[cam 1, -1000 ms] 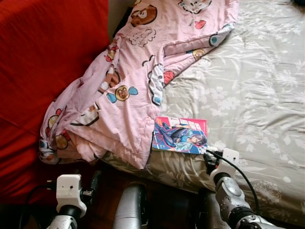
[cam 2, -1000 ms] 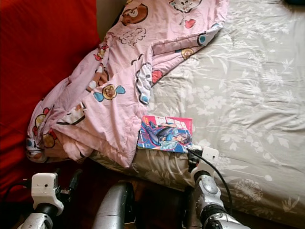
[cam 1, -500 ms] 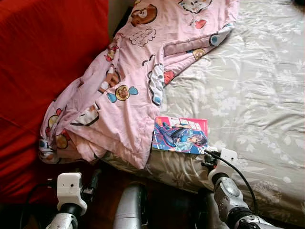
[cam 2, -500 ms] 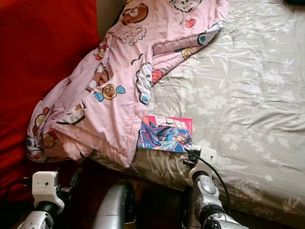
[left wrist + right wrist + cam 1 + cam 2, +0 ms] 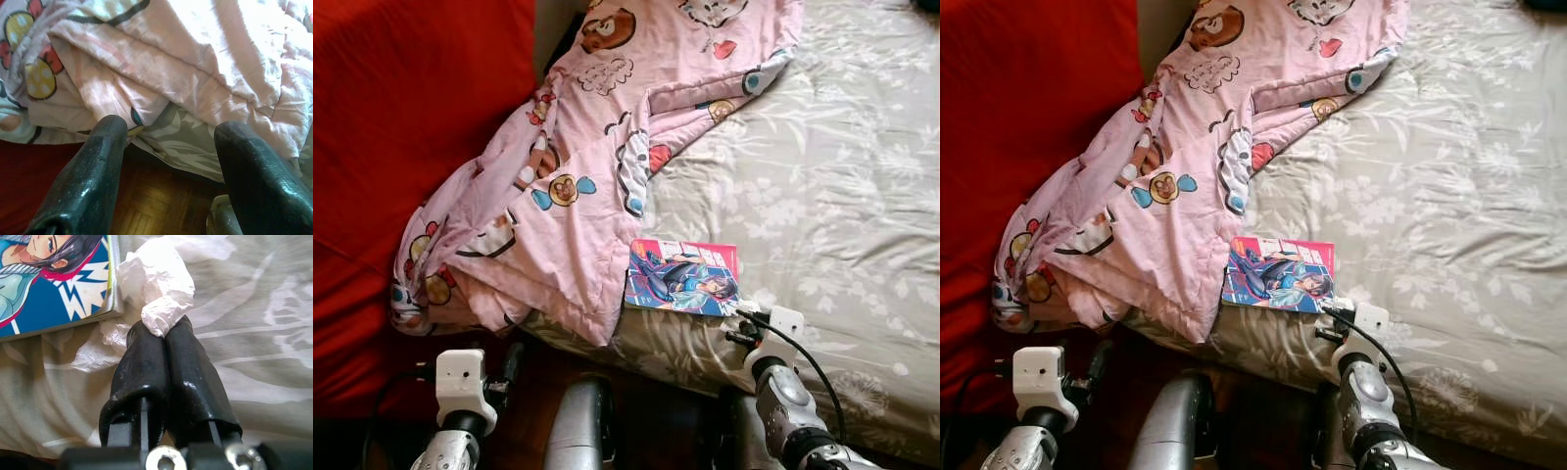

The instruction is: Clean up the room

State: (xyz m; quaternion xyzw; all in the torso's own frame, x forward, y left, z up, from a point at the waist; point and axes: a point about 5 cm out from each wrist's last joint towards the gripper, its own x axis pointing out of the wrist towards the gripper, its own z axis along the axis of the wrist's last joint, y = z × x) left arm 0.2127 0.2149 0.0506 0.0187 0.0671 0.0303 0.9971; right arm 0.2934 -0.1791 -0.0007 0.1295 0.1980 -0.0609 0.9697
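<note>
Our right pincer point(image 5: 164, 330) is pinched tight on a crumpled white tissue point(image 5: 156, 286), thin and wrinkly, looks like paper, sitting on the floral bed sheet point(image 5: 842, 186) right against the manga book point(image 5: 682, 277). Left pincer point(image 5: 168, 161) hangs with fingers spread near the pink cartoon blanket point(image 5: 568, 186).

Bed point(image 5: 842, 176) ahead of me, grey sheet with pale floral print, lit by bright daylight. Pink cartoon-print quilt point(image 5: 568, 166) bunched over its left side, spilling off the edge. Red fabric surface point(image 5: 401, 127) alongside at left. Dark wood parquet floor point(image 5: 146, 205) below the bed edge, in shade.
</note>
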